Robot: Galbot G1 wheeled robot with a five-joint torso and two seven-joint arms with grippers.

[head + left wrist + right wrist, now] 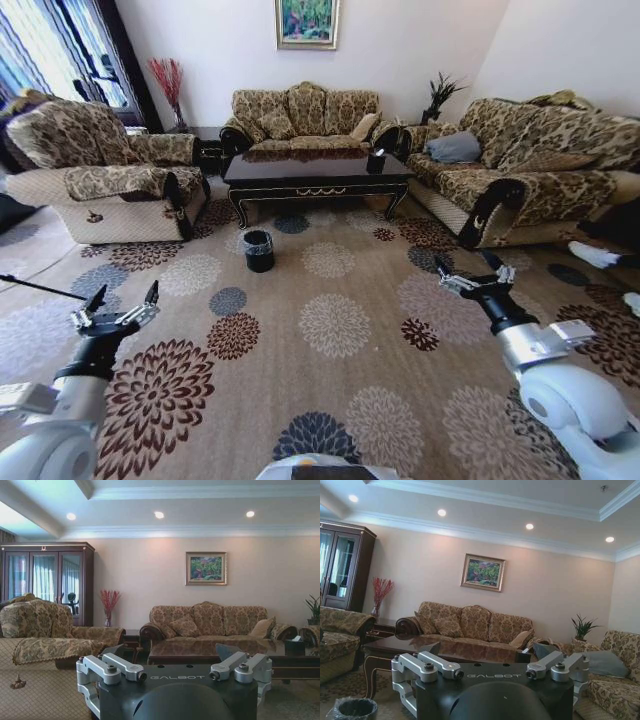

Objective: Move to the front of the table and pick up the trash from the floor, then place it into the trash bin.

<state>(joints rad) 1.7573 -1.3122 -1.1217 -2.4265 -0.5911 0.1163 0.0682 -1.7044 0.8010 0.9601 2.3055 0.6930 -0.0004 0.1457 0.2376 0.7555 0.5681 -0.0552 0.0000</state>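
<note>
head view: left gripper (124,303) and right gripper (470,272) hover high over the flowered carpet (330,330), each with its fingers spread apart and holding nothing. farther ahead, the trash bin (259,250) stands on the carpet just before the table (316,171). sofas ring the table. i can't make out the trash.

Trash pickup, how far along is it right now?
Barely begun. The robot stands back on the carpet, well short of the table. Left tool and right tool both hang open and hold nothing. The trash bin waits by the table's front left corner. Left: drive up, find the litter, bin it.
</note>
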